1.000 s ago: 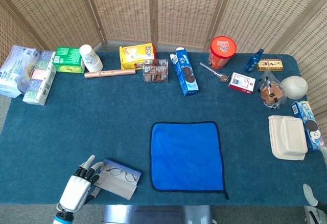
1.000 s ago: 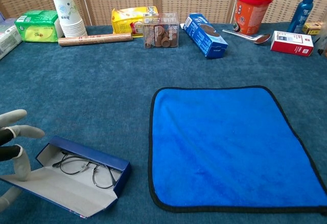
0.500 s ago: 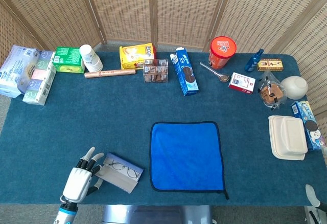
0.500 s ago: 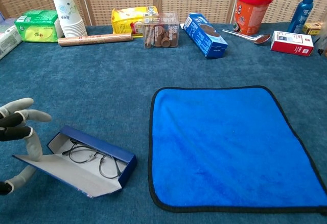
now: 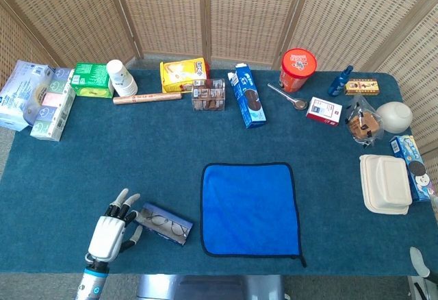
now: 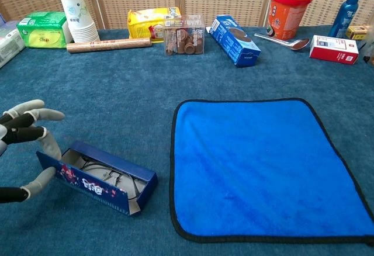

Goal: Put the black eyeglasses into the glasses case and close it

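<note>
Wicker screens [image 5: 219, 12] back a table [image 5: 137, 142] under dark blue-green carpet. Landmark: blue cloth [image 5: 250, 209], flat, near the front edge, centre.

Glasses case [image 6: 96, 177] lies just left of the cloth, apart from it, long side angled. Case is dark blue; its lid is raised on edge along the near side, printed face toward the chest camera, so the case is partly closed, not shut. Black eyeglasses [image 6: 108, 175] sit inside, thin frame showing above the lid edge. From the head view the glasses [image 5: 164, 225] show through the gap, case [image 5: 163, 222] narrow.

Left hand [image 6: 26, 151] is at the case's left end, farther left of the cloth. Fingers [image 6: 49, 114] spread apart and held above the carpet; one lower finger and the thumb touch the lid's left end. The lid is gripped between them. Head view shows the same hand [image 5: 113, 230], white back up, fingers fanned toward the case.

Right hand: only a pale tip [image 5: 419, 261] at the front right corner, well right of the cloth; cannot tell how its fingers lie.

Far behind the cloth, along the back edge: paper cups [image 6: 77, 16], a yellow bag [image 6: 149, 22], a blue carton [image 6: 235, 40], a red tub [image 6: 289, 10]. Right of the cloth, a white clamshell box [image 5: 387, 183].
</note>
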Robot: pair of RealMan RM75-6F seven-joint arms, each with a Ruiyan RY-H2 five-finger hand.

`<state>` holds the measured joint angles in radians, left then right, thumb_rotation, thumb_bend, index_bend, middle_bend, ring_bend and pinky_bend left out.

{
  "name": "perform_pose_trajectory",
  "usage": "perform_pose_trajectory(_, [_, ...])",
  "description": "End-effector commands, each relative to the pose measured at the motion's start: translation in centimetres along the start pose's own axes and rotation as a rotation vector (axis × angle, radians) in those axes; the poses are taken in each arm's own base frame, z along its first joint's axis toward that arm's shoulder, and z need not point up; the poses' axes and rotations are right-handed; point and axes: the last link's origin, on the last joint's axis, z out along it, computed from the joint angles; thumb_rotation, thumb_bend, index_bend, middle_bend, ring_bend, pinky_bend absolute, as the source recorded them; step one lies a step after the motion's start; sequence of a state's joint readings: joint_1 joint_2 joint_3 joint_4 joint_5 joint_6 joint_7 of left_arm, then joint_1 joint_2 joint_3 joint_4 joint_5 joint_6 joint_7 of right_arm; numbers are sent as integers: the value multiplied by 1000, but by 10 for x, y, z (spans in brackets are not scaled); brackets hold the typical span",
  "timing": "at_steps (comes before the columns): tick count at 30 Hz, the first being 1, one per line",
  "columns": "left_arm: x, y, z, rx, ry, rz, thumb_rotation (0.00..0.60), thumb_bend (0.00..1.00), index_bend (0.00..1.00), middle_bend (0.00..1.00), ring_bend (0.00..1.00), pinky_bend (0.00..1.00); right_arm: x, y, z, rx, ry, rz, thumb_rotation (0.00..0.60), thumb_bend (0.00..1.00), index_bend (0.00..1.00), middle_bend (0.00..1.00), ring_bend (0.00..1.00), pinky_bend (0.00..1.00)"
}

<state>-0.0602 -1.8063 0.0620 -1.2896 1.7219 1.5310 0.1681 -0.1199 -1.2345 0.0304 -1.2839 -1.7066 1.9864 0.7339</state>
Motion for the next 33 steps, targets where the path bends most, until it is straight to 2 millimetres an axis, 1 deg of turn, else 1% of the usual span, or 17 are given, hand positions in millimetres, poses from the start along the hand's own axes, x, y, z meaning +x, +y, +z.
perform_pose_trajectory(1, [0,0,4,2,2,8,600,366,503,182,37,206,0,0,0,0,2,1,234,378,56,119,0,165])
perform_pose_trajectory(11, [-1,3,24,2,12,54,600,366,497,173,26,202,4,1,-2,-5,12,5,227,378,56,119,0,165])
perform_pose_trajectory(16, [-5,4,37,31,-3,78,600,367,468,147,4,196,5,1,-4,-8,18,10,220,378,56,119,0,165])
perform_pose_trajectory(18, [-8,4,40,42,-15,117,600,367,416,113,0,188,6,1,-4,-8,20,7,216,379,56,119,0,165])
perform_pose_trajectory(20, [-11,5,42,54,-23,144,600,364,336,51,0,163,7,1,-4,-9,22,11,211,379,56,120,0,165])
perform_pose_trajectory(22, [-12,6,45,68,-29,159,600,357,228,3,0,126,8,1,-5,-10,25,10,204,378,56,120,0,165])
perform_pose_trajectory(25, [-13,6,50,78,-30,183,598,347,122,0,0,94,9,0,-6,-5,27,9,193,378,56,120,0,165])
perform_pose_trajectory(28, [-13,6,54,88,-35,200,594,343,69,0,0,82,9,-1,-6,-4,28,9,188,378,56,120,1,165])
perform_pose_trajectory(33, [-11,7,60,92,-31,201,589,329,48,0,0,79,9,0,-6,-11,25,8,176,378,57,122,3,165])
